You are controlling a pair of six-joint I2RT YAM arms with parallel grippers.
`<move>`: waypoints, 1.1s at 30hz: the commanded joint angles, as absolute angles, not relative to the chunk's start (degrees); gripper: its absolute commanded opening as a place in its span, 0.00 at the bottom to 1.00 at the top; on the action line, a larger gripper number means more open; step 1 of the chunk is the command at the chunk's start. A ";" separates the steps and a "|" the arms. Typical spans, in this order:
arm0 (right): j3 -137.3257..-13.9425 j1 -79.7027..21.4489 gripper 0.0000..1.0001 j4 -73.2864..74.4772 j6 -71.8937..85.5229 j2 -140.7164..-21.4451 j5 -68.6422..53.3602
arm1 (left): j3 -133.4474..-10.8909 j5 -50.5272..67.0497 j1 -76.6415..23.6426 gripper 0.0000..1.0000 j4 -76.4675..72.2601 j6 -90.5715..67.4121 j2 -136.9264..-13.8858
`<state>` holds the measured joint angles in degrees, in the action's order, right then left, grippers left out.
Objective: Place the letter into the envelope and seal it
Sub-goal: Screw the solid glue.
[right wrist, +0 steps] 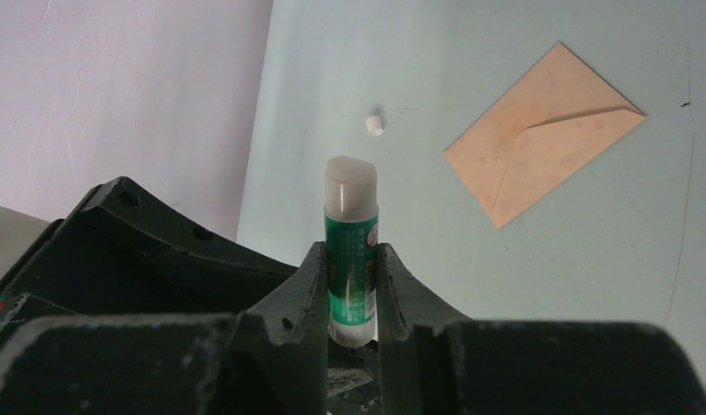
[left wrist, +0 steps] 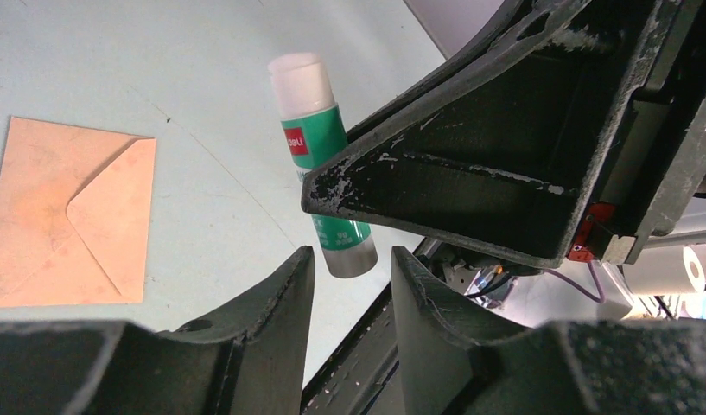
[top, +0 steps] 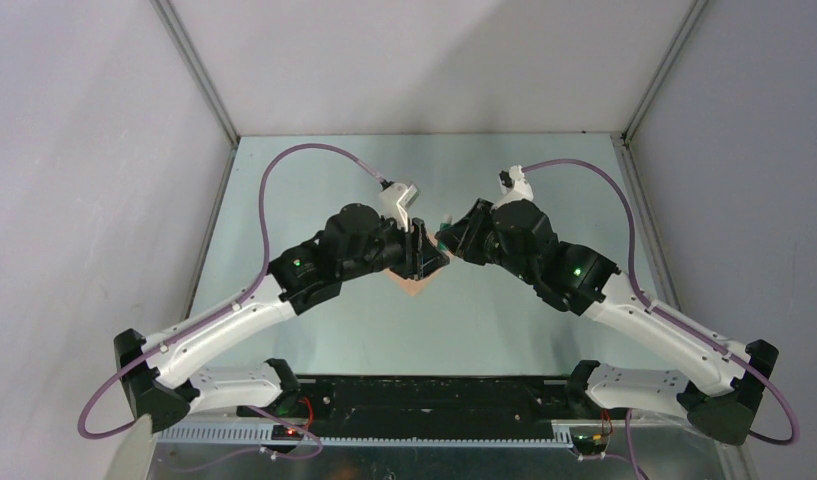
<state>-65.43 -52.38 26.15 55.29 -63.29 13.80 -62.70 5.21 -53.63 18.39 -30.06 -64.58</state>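
Left wrist shows the envelope (left wrist: 64, 216) flat, flap folded down.

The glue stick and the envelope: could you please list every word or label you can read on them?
"deli": white letters on the red patch of the glue stick label, left wrist view.
Fine print on its green label: too blurred to read in either wrist view.
The envelope: no text visible.

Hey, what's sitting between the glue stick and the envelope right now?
Nothing; the left wrist view shows only bare table between the glue stick and the envelope. A small white piece lies off to one side.
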 commanded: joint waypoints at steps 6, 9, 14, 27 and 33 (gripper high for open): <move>-68.16 -52.66 0.00 23.51 54.41 -63.50 13.95 | -66.03 4.80 -53.94 0.38 17.83 -30.65 -64.02; -68.19 -52.70 0.00 23.31 54.21 -63.56 13.73 | -66.30 4.63 -53.96 0.38 17.73 -31.00 -64.27; -68.12 -52.73 0.00 23.39 54.02 -63.47 13.70 | -66.53 5.07 -53.98 0.36 17.50 -31.68 -64.83; -68.13 -53.07 0.00 23.35 51.89 -62.92 13.75 | -66.69 4.29 -53.92 0.01 17.84 -34.20 -64.61; -65.96 -53.09 0.00 20.51 49.38 -61.10 13.07 | -65.51 6.88 -53.03 0.00 16.74 -35.58 -63.59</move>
<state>-65.52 -52.62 24.51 51.90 -63.24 13.34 -62.70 4.93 -53.58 18.63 -34.06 -64.62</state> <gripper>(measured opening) 0.213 0.254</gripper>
